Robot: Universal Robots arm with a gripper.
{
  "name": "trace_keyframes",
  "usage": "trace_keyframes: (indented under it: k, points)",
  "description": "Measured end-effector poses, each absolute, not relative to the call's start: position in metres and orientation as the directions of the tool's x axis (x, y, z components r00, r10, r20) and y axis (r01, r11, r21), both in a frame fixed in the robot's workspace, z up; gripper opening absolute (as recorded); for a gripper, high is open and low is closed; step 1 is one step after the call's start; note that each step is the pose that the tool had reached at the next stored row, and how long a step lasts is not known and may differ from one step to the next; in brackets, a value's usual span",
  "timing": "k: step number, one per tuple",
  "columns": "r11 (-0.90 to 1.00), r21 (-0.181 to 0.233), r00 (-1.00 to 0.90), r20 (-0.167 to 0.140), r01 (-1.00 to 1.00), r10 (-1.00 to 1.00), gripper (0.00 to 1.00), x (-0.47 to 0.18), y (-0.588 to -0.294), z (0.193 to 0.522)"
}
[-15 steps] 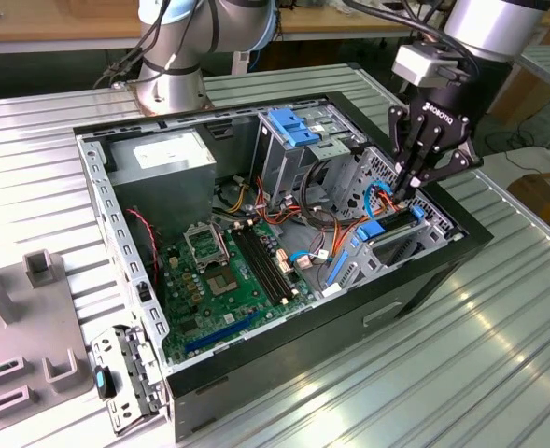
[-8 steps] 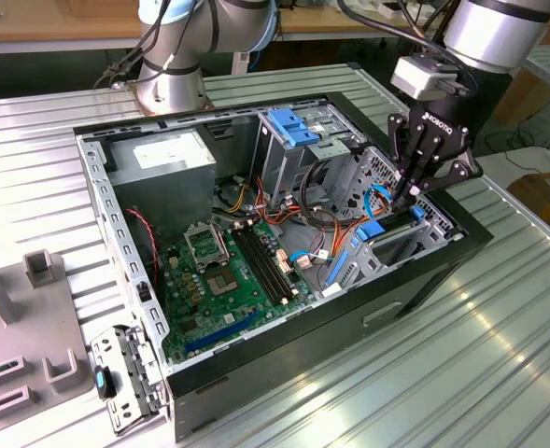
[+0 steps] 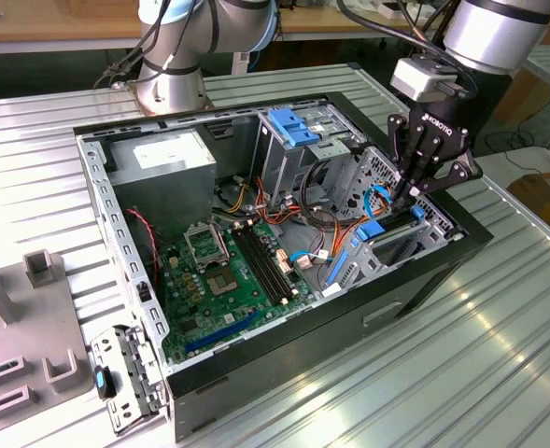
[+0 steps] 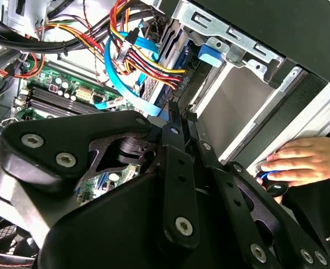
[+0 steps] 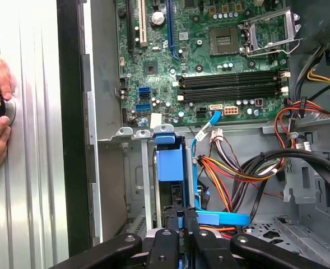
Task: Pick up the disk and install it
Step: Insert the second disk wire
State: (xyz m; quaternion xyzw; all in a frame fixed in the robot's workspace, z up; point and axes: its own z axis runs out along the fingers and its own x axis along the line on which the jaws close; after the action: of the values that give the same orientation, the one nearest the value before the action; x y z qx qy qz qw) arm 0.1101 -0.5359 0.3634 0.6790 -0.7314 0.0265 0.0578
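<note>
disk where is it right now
The disk sits in the drive bay at the exterior view's right side of the open computer case, directly under the pincer, with the motherboard to its left.

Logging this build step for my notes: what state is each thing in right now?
Computer case: lying on its side, side panel off, inside exposed.
Disk: standing on edge in the drive bay, blue rail showing.
Gripper: lowered into the case at the disk, jaws close together.
Processor socket: empty, latch frame open.
Hand: resting on a round knob beside the case.
</note>
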Motion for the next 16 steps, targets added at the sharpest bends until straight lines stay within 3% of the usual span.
trace_keyframes:
  k: [7,12,16]
  points:
    - [0.076,0.039,-0.071,0.120,-0.996,-0.990,0.16,0.110,-0.536,0.363]
    - [0.075,0.014,-0.073,0.117,-0.997,-0.990,0.16,0.104,-0.536,0.363]
    - [0.075,-0.049,-0.080,0.108,-0.996,-0.991,0.16,0.097,-0.536,0.363]
